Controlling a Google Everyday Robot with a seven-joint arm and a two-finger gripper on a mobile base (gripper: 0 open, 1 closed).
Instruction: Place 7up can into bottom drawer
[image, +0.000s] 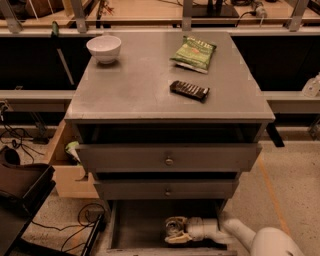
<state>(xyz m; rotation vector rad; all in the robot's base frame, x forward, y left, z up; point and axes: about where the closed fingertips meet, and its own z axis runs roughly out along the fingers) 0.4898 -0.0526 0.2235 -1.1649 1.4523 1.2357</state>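
Down in the pulled-out bottom drawer (136, 226), right of its middle: gripper (173, 231) open at the 7up can (174, 227) — can upright, shiny top showing. Up on the cabinet top (135, 87) — white bowl (104, 48) far left, green bag (194, 53), dark bar (189, 90).

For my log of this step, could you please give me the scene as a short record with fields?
gripper: gripper low inside the bottom drawer, at the 7up can
can: in the drawer, right of its middle, shiny top facing up
bottom drawer: pulled open, grey floor showing
upper drawers: top drawer and middle drawer, each with a round knob
cabinet top: white bowl back left; green snack bag back right; dark bar in front of the bag
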